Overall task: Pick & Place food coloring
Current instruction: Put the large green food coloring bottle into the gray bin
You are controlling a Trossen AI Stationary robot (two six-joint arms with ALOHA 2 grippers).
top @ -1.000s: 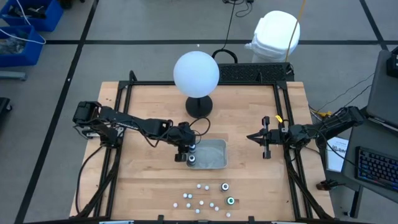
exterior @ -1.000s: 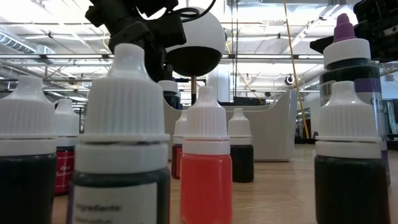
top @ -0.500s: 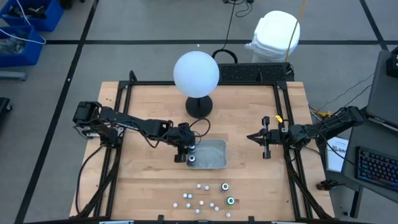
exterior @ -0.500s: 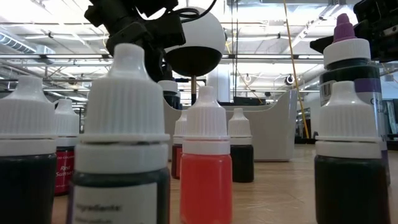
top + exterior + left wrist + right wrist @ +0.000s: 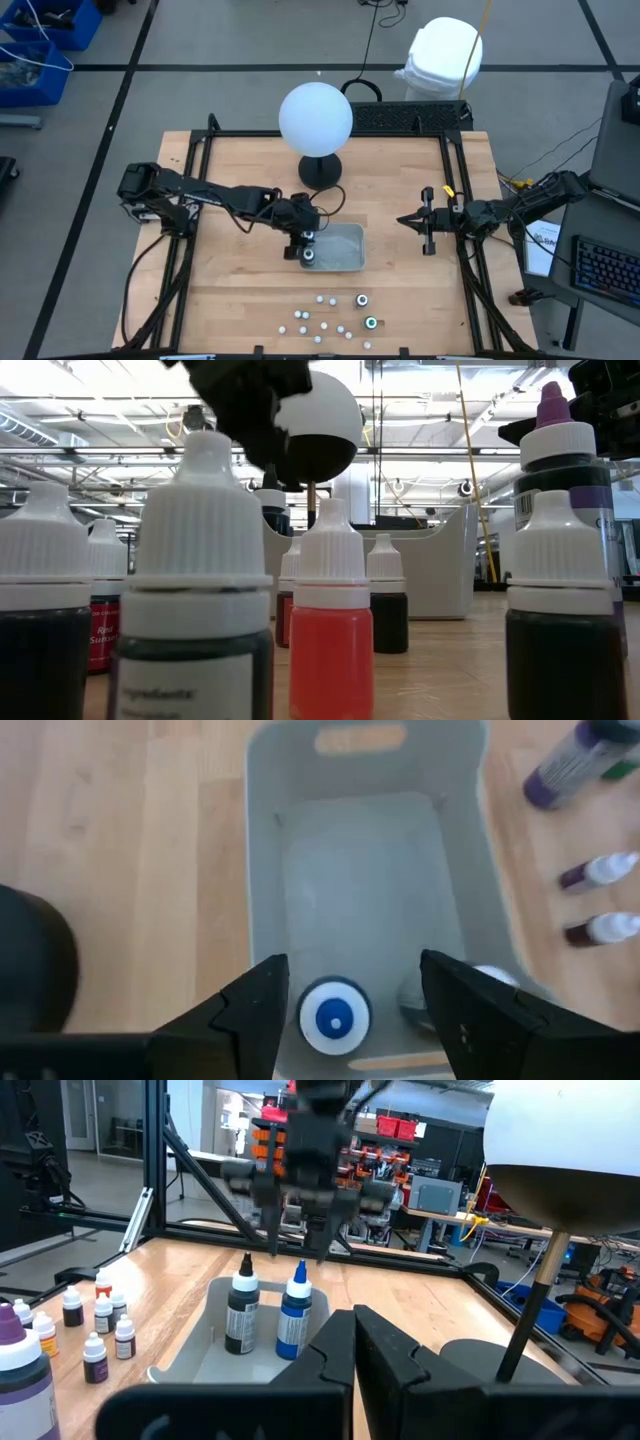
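Note:
A grey tray (image 5: pixel 345 262) lies mid-table. At its left end two food coloring bottles stand upright on its floor: a blue one (image 5: pixel 295 1315) and a black one with a white cap (image 5: pixel 243 1315). My left gripper (image 5: pixel 300 1250) hovers open just above them. Its fingers (image 5: pixel 255 1010) stand on either side of the blue bottle's top (image 5: pixel 335 1018), clear of it. Several more small bottles (image 5: pixel 335 322) stand on the wood near the front edge. My right gripper (image 5: pixel 402 220) waits shut at the table's right side.
A big white globe on a black base (image 5: pixel 316 118) stands behind the tray. The low view is filled by loose bottles close up, among them an orange-red one (image 5: pixel 330 630) and a purple-topped one (image 5: pixel 553 430). Black frame rails (image 5: pixel 455 190) run along the table's sides.
My left gripper has risen straight up from the tray's left end and now stands clear above the bottle tops. The blue and black bottles have stayed upright in the tray.

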